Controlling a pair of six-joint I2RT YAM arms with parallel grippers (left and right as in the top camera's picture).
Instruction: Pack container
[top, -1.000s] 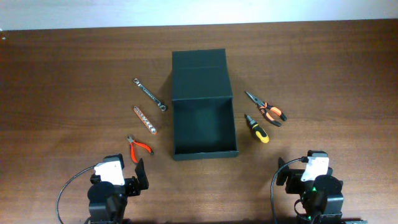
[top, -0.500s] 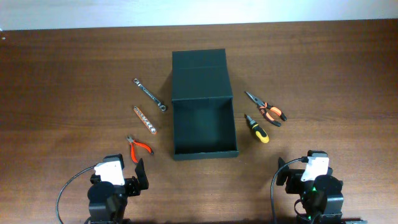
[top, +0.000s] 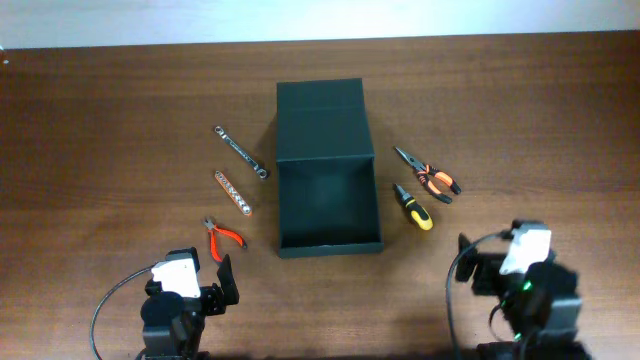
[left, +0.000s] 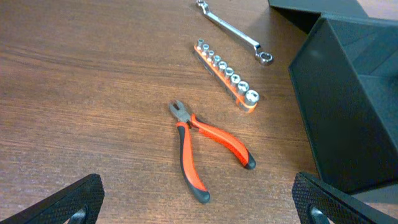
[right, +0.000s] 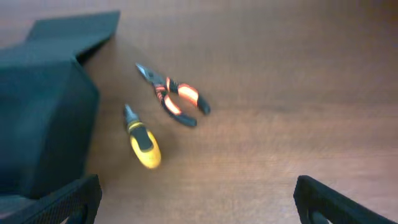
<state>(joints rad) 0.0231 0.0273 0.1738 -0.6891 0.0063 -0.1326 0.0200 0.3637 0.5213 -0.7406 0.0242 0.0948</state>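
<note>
The dark green-black container (top: 328, 195) stands open at the table's middle, its flap lid laid back at the far side; it looks empty. Left of it lie a wrench (top: 241, 152), an orange socket rail (top: 233, 192) and red-handled pliers (top: 223, 235). Right of it lie orange-black pliers (top: 430, 176) and a yellow stubby screwdriver (top: 414, 207). My left gripper (left: 199, 208) is open and empty, near the red pliers (left: 202, 146). My right gripper (right: 198, 205) is open and empty, with the screwdriver (right: 142, 143) and pliers (right: 174, 96) ahead of it.
The container's wall fills the right of the left wrist view (left: 348, 118) and the left of the right wrist view (right: 37, 118). A pale wall strip runs along the table's far edge (top: 320, 20). Bare wood lies around the tools.
The right arm has shifted a little to the right and forward; its wrist view is blurred with motion. The left arm and all tools have stayed put.
</note>
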